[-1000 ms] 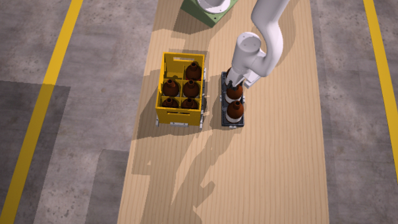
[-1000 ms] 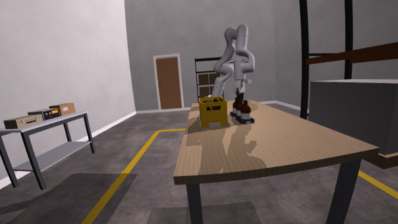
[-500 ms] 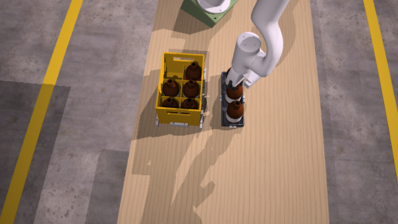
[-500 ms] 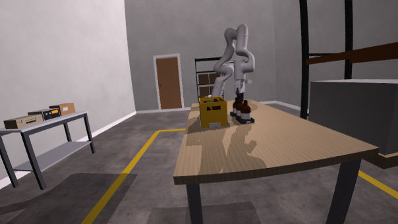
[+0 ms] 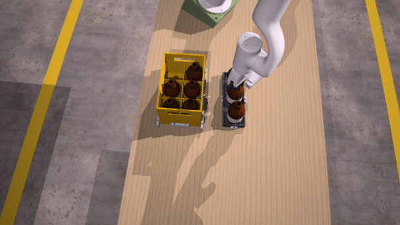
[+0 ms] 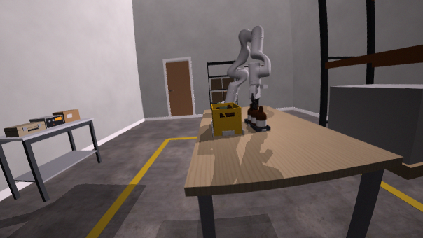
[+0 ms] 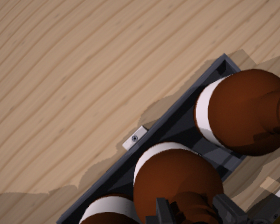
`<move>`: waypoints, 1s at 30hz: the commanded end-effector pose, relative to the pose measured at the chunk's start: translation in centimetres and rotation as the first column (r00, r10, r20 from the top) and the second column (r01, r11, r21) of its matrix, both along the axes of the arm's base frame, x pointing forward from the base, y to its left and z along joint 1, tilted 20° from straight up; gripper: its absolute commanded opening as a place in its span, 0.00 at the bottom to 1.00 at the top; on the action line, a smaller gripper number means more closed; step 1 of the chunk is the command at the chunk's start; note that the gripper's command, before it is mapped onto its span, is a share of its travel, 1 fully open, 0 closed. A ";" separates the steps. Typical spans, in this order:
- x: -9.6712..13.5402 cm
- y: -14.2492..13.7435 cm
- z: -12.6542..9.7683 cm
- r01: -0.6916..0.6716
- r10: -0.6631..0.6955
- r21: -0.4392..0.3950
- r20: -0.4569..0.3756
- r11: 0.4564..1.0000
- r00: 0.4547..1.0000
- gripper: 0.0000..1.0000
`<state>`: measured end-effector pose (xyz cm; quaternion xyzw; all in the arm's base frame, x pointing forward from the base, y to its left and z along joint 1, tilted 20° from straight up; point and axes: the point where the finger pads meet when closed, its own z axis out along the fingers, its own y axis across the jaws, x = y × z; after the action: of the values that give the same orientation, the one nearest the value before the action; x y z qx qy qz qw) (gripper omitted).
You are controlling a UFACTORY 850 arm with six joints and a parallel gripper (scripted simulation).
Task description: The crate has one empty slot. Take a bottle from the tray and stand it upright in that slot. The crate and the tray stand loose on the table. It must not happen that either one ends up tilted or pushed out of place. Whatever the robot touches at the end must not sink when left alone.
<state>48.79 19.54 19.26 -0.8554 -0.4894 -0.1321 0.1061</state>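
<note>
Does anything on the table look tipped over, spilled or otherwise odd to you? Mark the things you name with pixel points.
Nothing stands out: the brown glass bottles in the yellow plastic crate (image 5: pixel 180 117) (image 6: pixel 227 125) and in the black tray (image 5: pixel 224 117) (image 6: pixel 267 128) (image 7: pixel 181 105) look upright, and I see no spill.

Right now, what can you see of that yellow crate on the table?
The yellow crate stands upright on the wooden table, left of the tray in the top view. It looks like rigid plastic, open-topped, with handle cut-outs and dividers forming six slots. Five hold upright brown bottles; the far-left slot in that view is empty. Pale metal-looking pieces sit along its foot. The gripper is not touching it.
</note>
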 end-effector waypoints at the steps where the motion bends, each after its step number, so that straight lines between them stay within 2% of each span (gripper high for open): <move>1: 0.1 0.0 0.1 0.000 0.000 0.001 0.002 1.000 1.000 0.00; 17: 0.0 -0.2 0.7 0.000 0.000 0.001 0.002 1.000 1.000 0.00; 30: 0.0 -0.6 2.0 0.000 0.000 0.001 0.002 1.000 1.000 0.00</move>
<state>48.71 19.02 20.79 -0.8554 -0.4894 -0.1322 0.1062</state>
